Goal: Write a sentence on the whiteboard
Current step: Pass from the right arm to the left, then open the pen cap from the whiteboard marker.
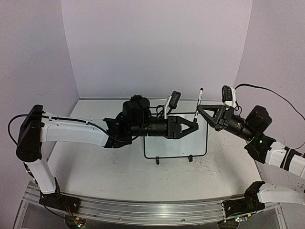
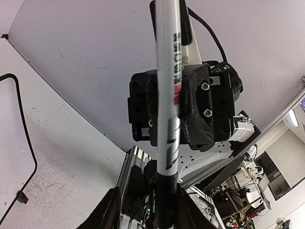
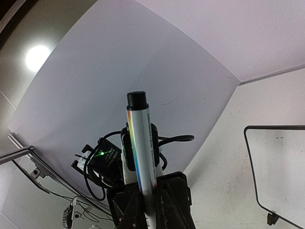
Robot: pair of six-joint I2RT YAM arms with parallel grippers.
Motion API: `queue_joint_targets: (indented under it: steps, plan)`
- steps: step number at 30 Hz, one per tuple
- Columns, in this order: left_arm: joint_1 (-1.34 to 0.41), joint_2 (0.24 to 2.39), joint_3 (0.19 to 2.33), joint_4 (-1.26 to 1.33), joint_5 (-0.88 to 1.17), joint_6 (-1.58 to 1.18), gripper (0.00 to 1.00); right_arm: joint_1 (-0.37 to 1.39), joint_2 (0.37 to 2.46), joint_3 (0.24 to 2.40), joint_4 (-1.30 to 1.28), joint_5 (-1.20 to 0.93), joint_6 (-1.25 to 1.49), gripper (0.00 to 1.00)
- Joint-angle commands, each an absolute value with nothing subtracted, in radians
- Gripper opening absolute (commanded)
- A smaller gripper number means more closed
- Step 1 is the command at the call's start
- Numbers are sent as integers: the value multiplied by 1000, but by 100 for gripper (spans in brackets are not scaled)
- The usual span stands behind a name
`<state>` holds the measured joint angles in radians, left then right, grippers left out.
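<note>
The whiteboard (image 1: 176,148) stands upright mid-table, partly under the left arm; its visible face is blank and no sentence is in view. It also shows as the whiteboard (image 3: 281,167) and the whiteboard (image 2: 12,143). A silver marker (image 1: 198,106) stands nearly upright above the board's upper right corner. My right gripper (image 1: 198,109) is shut on its barrel; the right wrist view shows the marker (image 3: 141,148) rising from the right gripper (image 3: 152,202). My left gripper (image 1: 195,123) straddles the marker's black lower end (image 2: 164,200). A gap shows on one side of the left gripper (image 2: 152,210).
Purple walls enclose the table on three sides. An aluminium rail (image 1: 143,210) carries both arm bases at the near edge. The grey tabletop (image 1: 95,167) is scratched around the board. The board's two small black feet (image 1: 157,161) point toward the near edge.
</note>
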<state>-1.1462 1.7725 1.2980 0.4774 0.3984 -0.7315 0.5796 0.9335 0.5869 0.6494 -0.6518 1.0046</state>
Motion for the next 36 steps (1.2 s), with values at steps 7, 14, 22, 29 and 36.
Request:
queue_joint_targets:
  steps: [7, 14, 22, 29, 36]
  plan:
    - [-1112, 1740, 1281, 537, 419, -718, 13, 597, 960, 610, 707, -645, 1008, 0]
    - [-1088, 1696, 1191, 534, 435, -678, 0, 597, 981, 635, 630, -647, 961, 12]
    - [-1036, 1600, 1120, 406, 514, -506, 0, 594, 1014, 812, 208, -625, 613, 73]
    - [-1036, 1612, 1273, -14, 496, -215, 0, 593, 1116, 978, -73, -745, 374, 98]
    - [-1037, 1584, 1300, -136, 510, -97, 0, 593, 1267, 1135, -313, -886, 248, 98]
